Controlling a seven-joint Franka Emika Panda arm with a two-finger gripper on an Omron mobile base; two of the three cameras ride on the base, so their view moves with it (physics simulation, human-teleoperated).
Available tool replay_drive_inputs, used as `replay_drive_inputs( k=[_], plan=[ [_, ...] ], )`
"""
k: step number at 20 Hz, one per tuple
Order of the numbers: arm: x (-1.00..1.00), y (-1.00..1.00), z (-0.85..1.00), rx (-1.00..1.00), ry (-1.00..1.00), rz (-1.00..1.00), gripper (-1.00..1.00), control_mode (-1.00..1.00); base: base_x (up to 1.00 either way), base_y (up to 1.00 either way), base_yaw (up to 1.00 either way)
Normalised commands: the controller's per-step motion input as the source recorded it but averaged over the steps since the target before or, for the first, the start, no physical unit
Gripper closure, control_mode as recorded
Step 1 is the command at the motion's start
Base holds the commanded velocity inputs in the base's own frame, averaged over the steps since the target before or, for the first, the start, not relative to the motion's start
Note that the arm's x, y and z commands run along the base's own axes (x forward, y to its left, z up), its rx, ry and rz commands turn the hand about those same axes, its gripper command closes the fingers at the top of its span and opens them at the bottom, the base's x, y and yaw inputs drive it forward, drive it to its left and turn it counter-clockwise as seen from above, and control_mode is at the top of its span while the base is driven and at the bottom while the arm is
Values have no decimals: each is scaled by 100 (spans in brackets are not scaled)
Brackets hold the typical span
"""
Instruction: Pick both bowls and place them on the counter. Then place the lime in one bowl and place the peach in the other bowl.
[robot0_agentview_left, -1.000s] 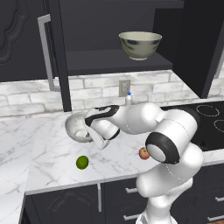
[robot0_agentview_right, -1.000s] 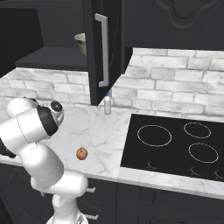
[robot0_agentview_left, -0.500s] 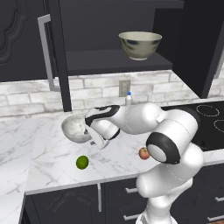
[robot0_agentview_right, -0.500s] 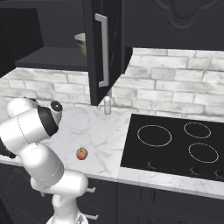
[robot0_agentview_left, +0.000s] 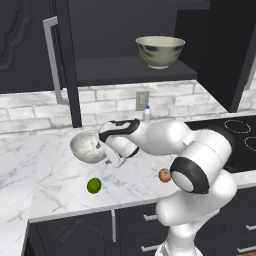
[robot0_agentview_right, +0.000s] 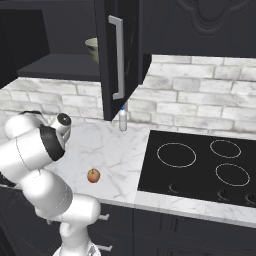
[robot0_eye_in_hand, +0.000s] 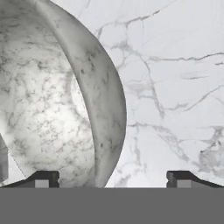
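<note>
Counter (robot0_agentview_left: 45, 165): white marble slab, now carrying the marbled bowl (robot0_agentview_left: 89, 147), the lime (robot0_agentview_left: 93, 185) and the peach (robot0_agentview_left: 164, 175). Stovetop (robot0_agentview_right: 205, 165) lies to the right of it, not in use.

Marbled bowl: sits on the counter near the back wall, looks tipped over on its side. In the hand view its rim and inner wall (robot0_eye_in_hand: 57, 109) lie between the two fingertips, the rim passing close to the left one; no contact visible on either.

Mottled bowl (robot0_agentview_left: 160, 51): on the cabinet shelf, above the counter, door open. Not yet fetched.

Pincer (robot0_agentview_left: 111, 156): just beside the marbled bowl's right edge, jaws spread wide, pinching nothing.

Lime: on the counter near the front edge, in front of the marbled bowl, apart from it. Peach: on the counter, also visible from the right base view (robot0_agentview_right: 93, 175), well apart from the lime.

Judgement on progress: one bowl of two placed. Remaining: second bowl down from shelf, then both fruits into separate bowls. Roughly a quarter done.
</note>
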Motion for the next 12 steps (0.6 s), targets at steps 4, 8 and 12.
replay_drive_inputs(
  k=[4, 8, 12],
  plan=[
    [-7, -12, 29, -1, -5, -1, -100, -100, 0, 0, 0],
    [-10, -18, 28, -1, -6, -2, -100, -100, 0, 0, 0],
    [-21, -26, 31, 0, -8, -3, -100, -100, 0, 0, 0]
  ],
)
